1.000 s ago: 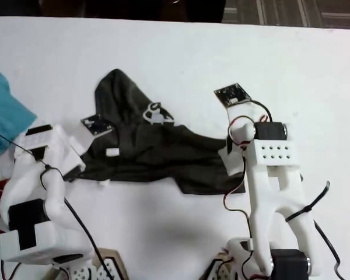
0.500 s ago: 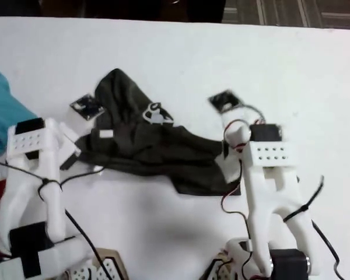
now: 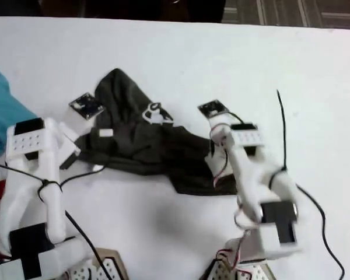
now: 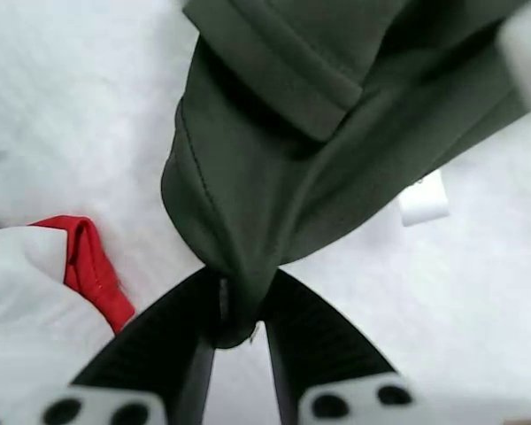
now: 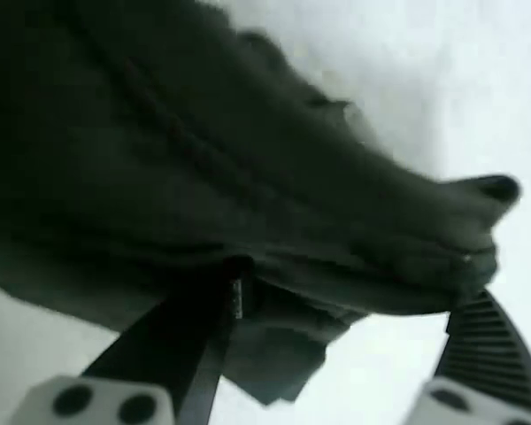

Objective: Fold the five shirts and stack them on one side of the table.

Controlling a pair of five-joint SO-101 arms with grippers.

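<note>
The shirt [image 3: 134, 146] lay crumpled on the table [image 3: 280, 52], its right end hidden under the right gripper [image 5: 363, 266], jaws wide around bunched cloth. The left gripper [image 4: 241, 310], masked by its arm from above, pinched the hem shut.

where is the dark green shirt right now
In the high view the dark green shirt lies crumpled centrally, between the left gripper, pinching one end, and the right gripper.

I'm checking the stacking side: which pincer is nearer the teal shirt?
Left. The left pincer grips the dark green shirt's end nearest the teal shirt; the right pincer is at that shirt's opposite end, farther off.
</note>
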